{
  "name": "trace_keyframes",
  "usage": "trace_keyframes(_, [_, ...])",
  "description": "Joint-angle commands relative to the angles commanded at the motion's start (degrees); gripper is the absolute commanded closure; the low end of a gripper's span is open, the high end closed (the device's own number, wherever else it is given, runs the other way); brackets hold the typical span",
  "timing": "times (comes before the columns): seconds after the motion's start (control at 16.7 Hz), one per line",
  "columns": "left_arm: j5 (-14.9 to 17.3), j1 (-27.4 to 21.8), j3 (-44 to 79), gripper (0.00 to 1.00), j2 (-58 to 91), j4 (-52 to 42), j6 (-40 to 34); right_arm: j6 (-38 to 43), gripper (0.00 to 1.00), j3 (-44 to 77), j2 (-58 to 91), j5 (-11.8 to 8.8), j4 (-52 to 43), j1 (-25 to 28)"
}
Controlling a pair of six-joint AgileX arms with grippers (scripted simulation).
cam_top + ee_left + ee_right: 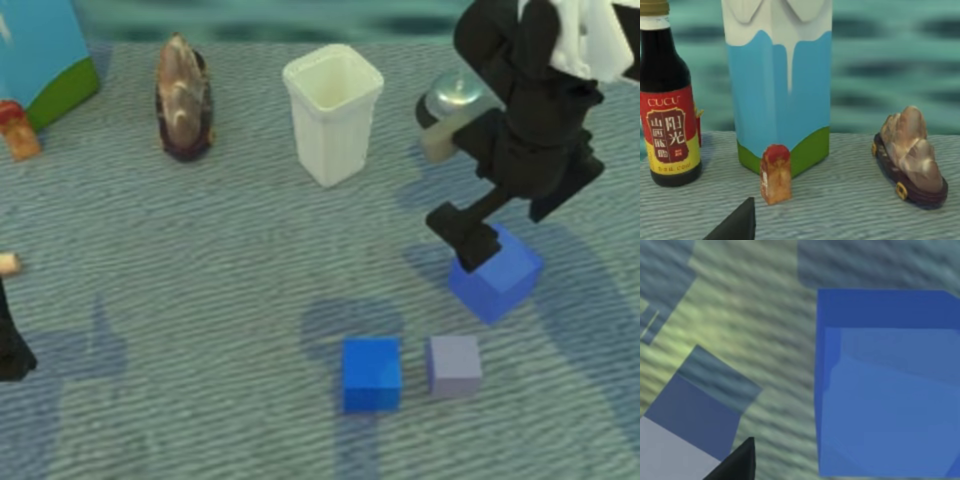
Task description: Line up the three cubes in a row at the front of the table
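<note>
Cubes come first: the small bright blue cube [371, 373] and the pale grey cube [454, 365] sit side by side low in the middle of the top view. The big blue cube [497, 272] sits just above them to the right, turned at an angle. The right claw [478, 245] is right on top of it, but I cannot tell if it is spread or pinching. If it lets go crooked, the big cube may bump the grey one. The left claw [12, 350] waits at the far left edge of the worktop [200, 300].
</note>
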Motion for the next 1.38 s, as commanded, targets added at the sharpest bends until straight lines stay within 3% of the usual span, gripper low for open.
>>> trace_keyframes(0.3, [0.0,0.0,0.0,0.0,0.0,0.0,0.0,0.1,0.0,-0.9,0.2,0.0,0.9,0.2])
trace_keyframes(0.72, [0.0,0.0,0.0,0.0,0.0,0.0,0.0,0.2,0.0,-10.1,5.6,0.0,16.1,0.1])
trace_keyframes(1.02, [0.0,0.0,0.0,0.0,0.0,0.0,0.0,0.2,0.0,-11.4,6.4,0.1,17.8,0.1])
trace_keyframes(1.38, [0.0,0.0,0.0,0.0,0.0,0.0,0.0,0.2,0.45,-11.4,6.4,0.1,17.8,0.1])
